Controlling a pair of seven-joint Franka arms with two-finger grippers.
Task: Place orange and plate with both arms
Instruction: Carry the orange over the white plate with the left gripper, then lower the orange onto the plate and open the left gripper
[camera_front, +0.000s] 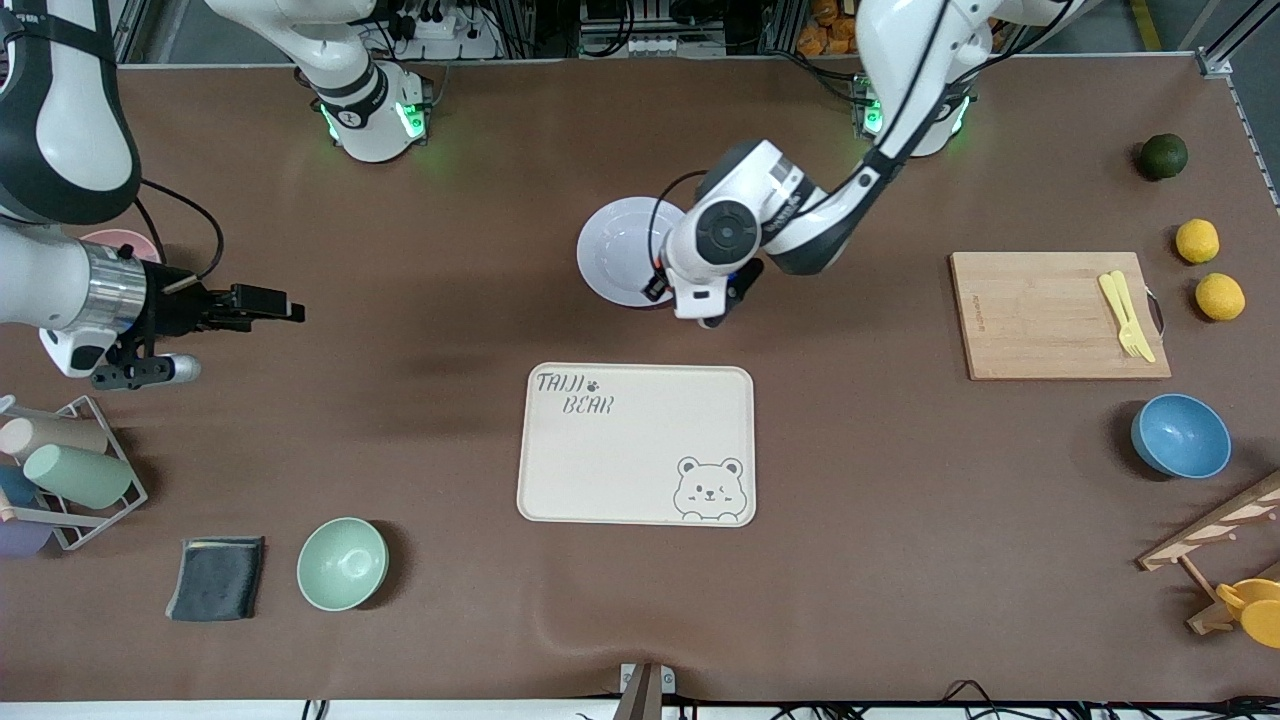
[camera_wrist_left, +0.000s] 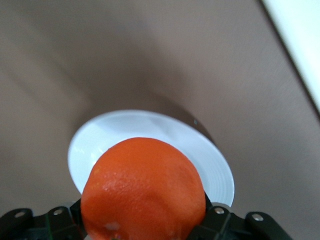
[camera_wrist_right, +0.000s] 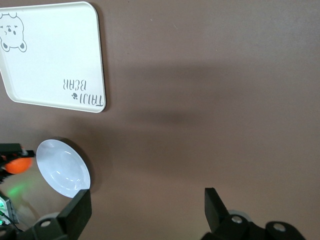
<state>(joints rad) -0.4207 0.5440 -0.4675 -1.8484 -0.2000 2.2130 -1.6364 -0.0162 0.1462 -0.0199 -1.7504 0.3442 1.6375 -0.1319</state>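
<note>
While the right hand (camera_wrist_right: 145, 212) waits spread apart, the left hand (camera_wrist_left: 145, 227) clamps the orange (camera_wrist_left: 144, 190) over the plate (camera_wrist_left: 210, 165).

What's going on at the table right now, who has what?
The left hand is shut on the orange, holding it in the air over the edge of the plate, which lies on the table farther from the front camera than the bear-print tray. The orange is not yet set down. The right hand is open and empty, waiting over bare table toward the right arm's end.
</note>
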